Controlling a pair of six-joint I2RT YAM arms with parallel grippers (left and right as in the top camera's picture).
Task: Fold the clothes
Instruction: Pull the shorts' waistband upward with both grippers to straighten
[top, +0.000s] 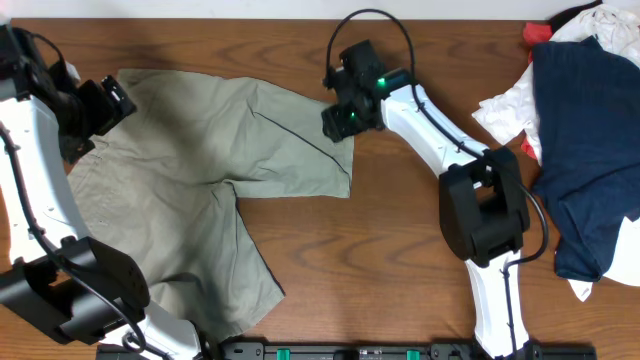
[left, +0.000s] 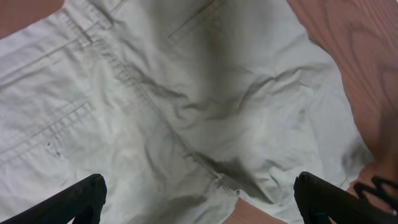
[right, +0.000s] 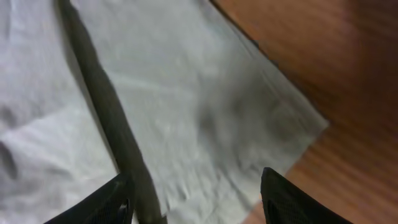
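The khaki shorts (top: 200, 170) lie spread and wrinkled on the wooden table, one leg toward the right, one toward the front. My left gripper (top: 108, 105) is open above the waistband end at the far left; its view shows the seam and pocket of the shorts (left: 186, 112) between my open fingers (left: 199, 199). My right gripper (top: 345, 120) is open over the hem corner of the right leg; in the right wrist view, the leg's cloth (right: 186, 112) lies between my open fingers (right: 196, 199).
A pile with a dark navy garment (top: 585, 150), white cloths (top: 505, 115) and a red cloth (top: 535, 32) lies at the far right. Bare wood table (top: 400, 260) shows between the shorts and the pile.
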